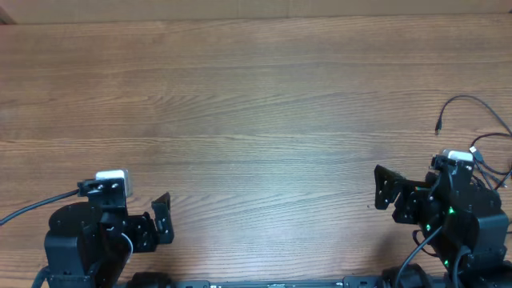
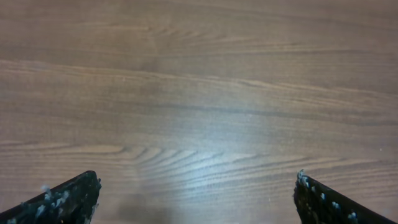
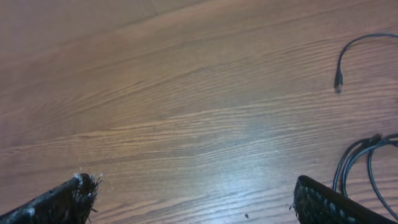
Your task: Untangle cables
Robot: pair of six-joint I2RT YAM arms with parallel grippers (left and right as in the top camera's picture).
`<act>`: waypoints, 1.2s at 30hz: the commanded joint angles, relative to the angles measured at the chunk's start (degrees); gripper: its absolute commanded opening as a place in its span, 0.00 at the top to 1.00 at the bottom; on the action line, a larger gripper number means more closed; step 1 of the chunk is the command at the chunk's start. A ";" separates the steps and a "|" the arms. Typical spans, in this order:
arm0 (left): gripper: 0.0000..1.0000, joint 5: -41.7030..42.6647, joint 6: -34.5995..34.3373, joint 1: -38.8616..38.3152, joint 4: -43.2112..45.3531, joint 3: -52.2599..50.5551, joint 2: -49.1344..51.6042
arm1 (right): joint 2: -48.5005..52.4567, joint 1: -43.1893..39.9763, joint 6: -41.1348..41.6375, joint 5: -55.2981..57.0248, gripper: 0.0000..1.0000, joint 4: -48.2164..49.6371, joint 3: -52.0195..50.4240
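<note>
Standing wide apart and empty, the black left fingers (image 2: 62, 199) and right fingers (image 3: 329, 202) hang over the brown wood-grain desk (image 1: 256, 96). Thin black cables (image 1: 466, 97) lie by its right edge, seemingly looped behind the right arm (image 1: 468, 224). Untangling hasn't begun; next comes reaching a loose strand.

This reads as a robotics lab bench. A broad wood-grain surface (image 1: 256, 104) fills every view, evenly lit, with a soft sheen from above. Two black robot arms sit at its near edge, the left arm (image 1: 84, 232) and the right arm (image 1: 480, 228), each carrying a small white camera module (image 1: 112, 178) on the wrist. A thick black wire (image 1: 32, 210) runs off the left arm towards the edge of the picture, and a green indicator light (image 1: 450, 211) glows on the right arm. Thin black cables (image 3: 338, 81) lie loose on the surface beside the right arm, one ending in a small plug.
</note>
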 commanded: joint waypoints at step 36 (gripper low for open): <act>0.01 -0.39 0.63 0.33 -1.27 -0.52 -0.24 | -31.93 -8.68 -6.86 -4.61 0.00 59.74 -44.39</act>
